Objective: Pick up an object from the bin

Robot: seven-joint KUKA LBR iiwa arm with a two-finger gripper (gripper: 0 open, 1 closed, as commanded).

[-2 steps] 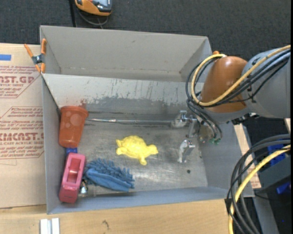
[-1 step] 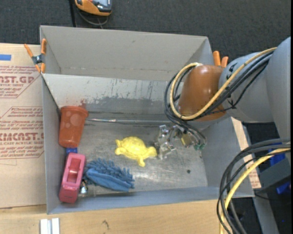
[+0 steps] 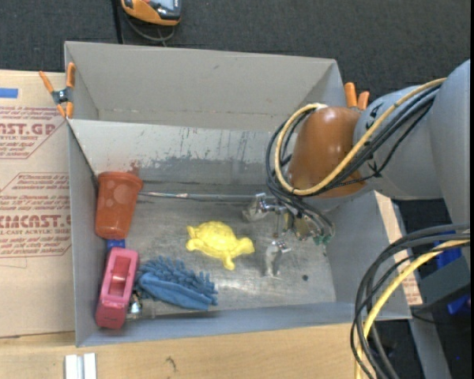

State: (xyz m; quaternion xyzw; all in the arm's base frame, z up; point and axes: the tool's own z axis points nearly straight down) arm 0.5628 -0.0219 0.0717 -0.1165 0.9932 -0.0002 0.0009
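We saw the gripper (image 3: 270, 232) low over the bin (image 3: 205, 77) floor, its two metal fingers (image 3: 275, 257) spread apart with nothing between them. Just beside it, toward the bin's middle, lay a yellow toy turtle (image 3: 219, 242), the nearest thing. We judged it light, rubbery and a little slippery, and a hold across its rounded shell seemed best. The orange cover (image 3: 324, 148) and cables (image 3: 283, 160) hid the finger roots.

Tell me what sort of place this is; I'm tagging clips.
Probably a robotics lab's grasping station: a grey metal bin of loose oddments like a yellow turtle toy, and a cabled robot arm reaching in.
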